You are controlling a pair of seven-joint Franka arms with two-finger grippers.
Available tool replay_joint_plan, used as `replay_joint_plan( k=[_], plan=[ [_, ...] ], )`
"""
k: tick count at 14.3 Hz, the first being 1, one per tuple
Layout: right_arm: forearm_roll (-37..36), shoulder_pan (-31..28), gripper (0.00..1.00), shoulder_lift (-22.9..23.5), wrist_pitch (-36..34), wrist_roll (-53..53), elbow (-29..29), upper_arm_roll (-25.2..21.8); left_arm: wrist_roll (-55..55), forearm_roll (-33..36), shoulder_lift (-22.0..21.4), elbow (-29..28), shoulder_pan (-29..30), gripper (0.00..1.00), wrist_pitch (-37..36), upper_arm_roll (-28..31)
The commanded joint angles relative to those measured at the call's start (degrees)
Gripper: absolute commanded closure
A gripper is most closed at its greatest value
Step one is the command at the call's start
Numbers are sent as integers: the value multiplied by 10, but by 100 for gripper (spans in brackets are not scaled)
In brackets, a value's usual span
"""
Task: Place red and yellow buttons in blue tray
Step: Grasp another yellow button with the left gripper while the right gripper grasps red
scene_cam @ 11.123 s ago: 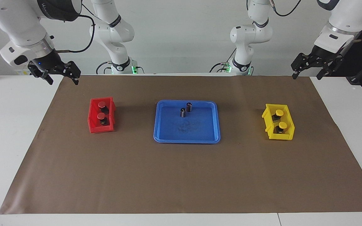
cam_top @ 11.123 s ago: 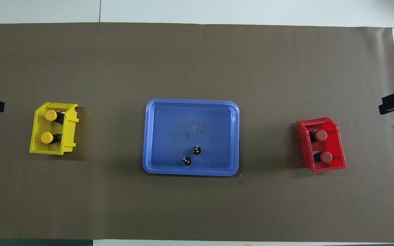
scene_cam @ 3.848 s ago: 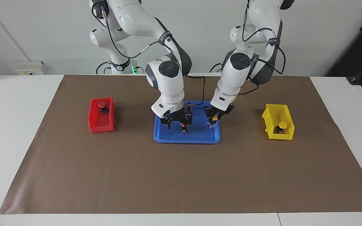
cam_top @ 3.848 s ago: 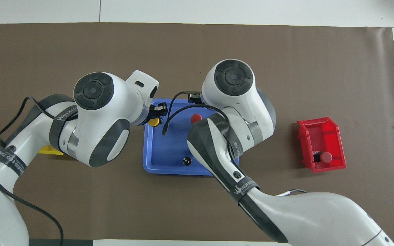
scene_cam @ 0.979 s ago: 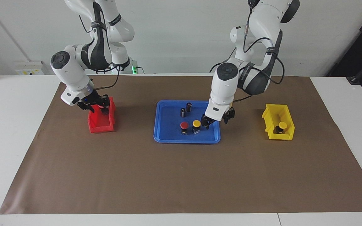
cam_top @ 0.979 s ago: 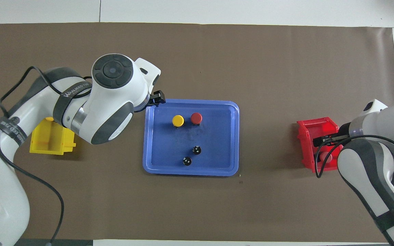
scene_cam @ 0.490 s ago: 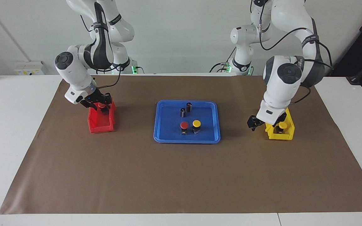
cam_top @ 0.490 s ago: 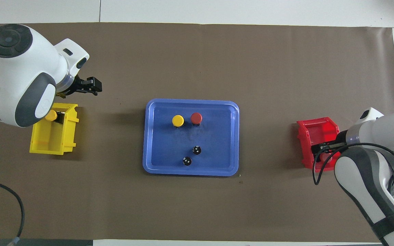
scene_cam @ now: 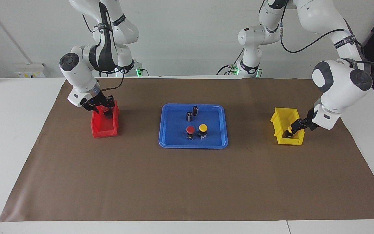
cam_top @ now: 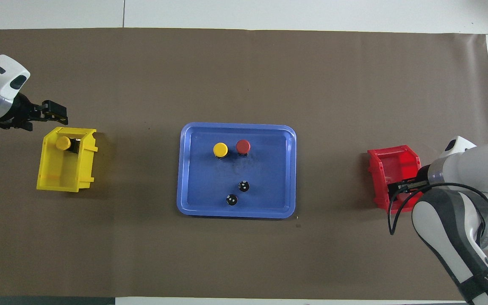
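**Each gripper is being held at its own bin, with one button waiting under each**

The left gripper (scene_cam: 299, 125) is being held at the yellow bin (scene_cam: 279, 118), at the bin's edge toward the left arm's end of the table, with its fingers slanting down toward the yellow button (scene_cam: 290, 130) lying inside. In the overhead view the left gripper (cam_top: 51, 111) is being shown just clear of the bin's rim, with its fingers parted and nothing between them. The last yellow button (cam_top: 63, 143) is thus judged to lie just below and inward of the fingertips, so a short descent into the bin is being called for.

The right gripper (scene_cam: 102, 106) is being held low in the red bin (scene_cam: 104, 130), over the part nearer the robots, where a red cap is being glimpsed between its fingers; whether the fingers are closed on that cap cannot be told.

On the blue tray (scene_cam: 174, 143), between the two bins, one red button (scene_cam: 190, 130) and one yellow button (scene_cam: 203, 127) are already standing side by side, upright. Two dark cylinders (scene_cam: 192, 113) are standing nearer the robots in the same tray. Half of the task is judged done.
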Motion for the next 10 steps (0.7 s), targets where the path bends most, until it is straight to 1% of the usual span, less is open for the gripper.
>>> replay_joint_plan(
  k=[1,5,8,10],
  plan=[
    [-7,-21,30,-24,30,-12,-40,5,2,-11,-39,-74,-8,9,55,2],
    [-7,-21,32,-26,35,-11,-47,6,1,-11,-58,-115,-8,16,59,2],
    [-7,-21,33,-30,35,-6,-53,6,1,-11,-65,-133,-5,22,70,2],
    [-7,-20,34,-32,34,-5,-56,6,-1,-11,-69,-144,-4,25,95,2]
  ],
)
